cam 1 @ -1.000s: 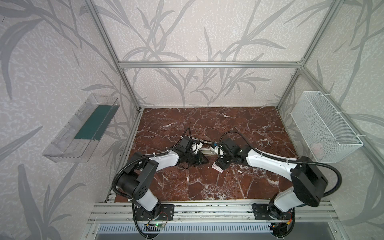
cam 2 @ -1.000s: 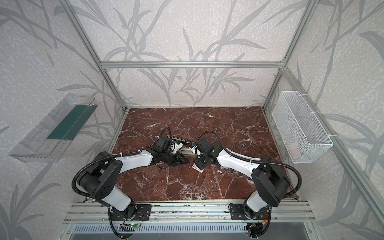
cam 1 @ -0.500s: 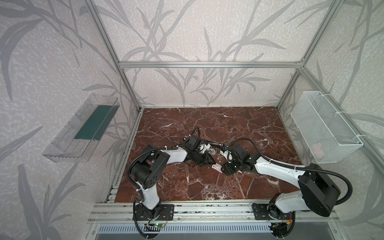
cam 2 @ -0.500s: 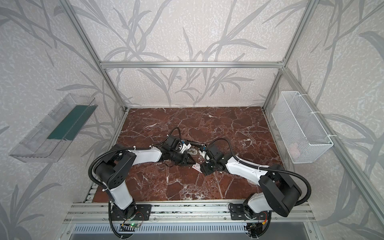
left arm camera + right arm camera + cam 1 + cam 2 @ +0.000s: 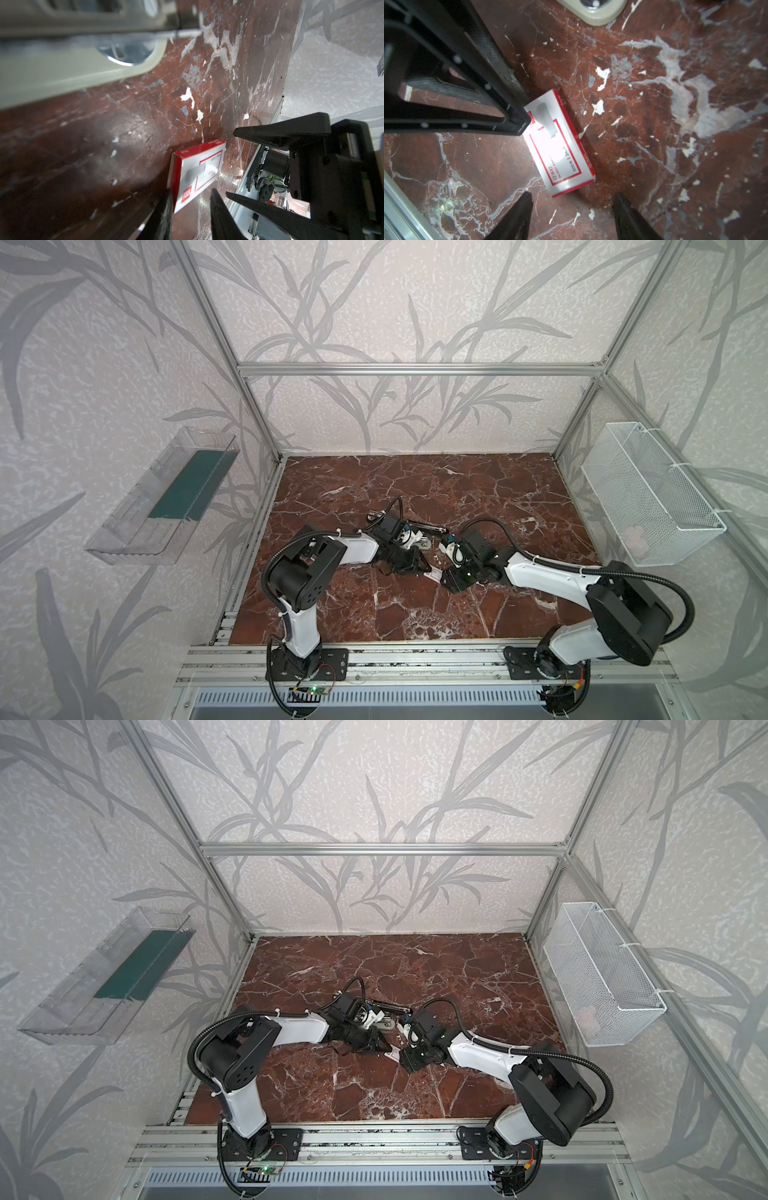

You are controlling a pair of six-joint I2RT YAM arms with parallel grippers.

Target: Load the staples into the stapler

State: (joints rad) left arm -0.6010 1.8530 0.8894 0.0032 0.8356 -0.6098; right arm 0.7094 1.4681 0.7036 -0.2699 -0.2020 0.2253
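The staples are hidden inside a closed white box with red print [image 5: 559,145], which lies flat on the marble floor [image 5: 415,614] between the two grippers in both top views [image 5: 434,572] [image 5: 392,1052]. My left gripper [image 5: 191,207] is open at one end of the box [image 5: 197,172], with one finger [image 5: 164,209] against the box's red side. My right gripper [image 5: 574,207] is open just short of the other end and touches nothing. The beige stapler [image 5: 424,526] [image 5: 388,1006] lies behind both wrists.
A beige stapler [image 5: 62,68] [image 5: 596,10] lies close behind the box. A clear wall tray [image 5: 166,497] hangs at the left and a white wire basket [image 5: 648,497] at the right. An aluminium rail [image 5: 415,659] runs along the floor's front edge.
My left gripper has moved right, up to the box. My right gripper has drawn back a little to the right. The box has stayed where it was.
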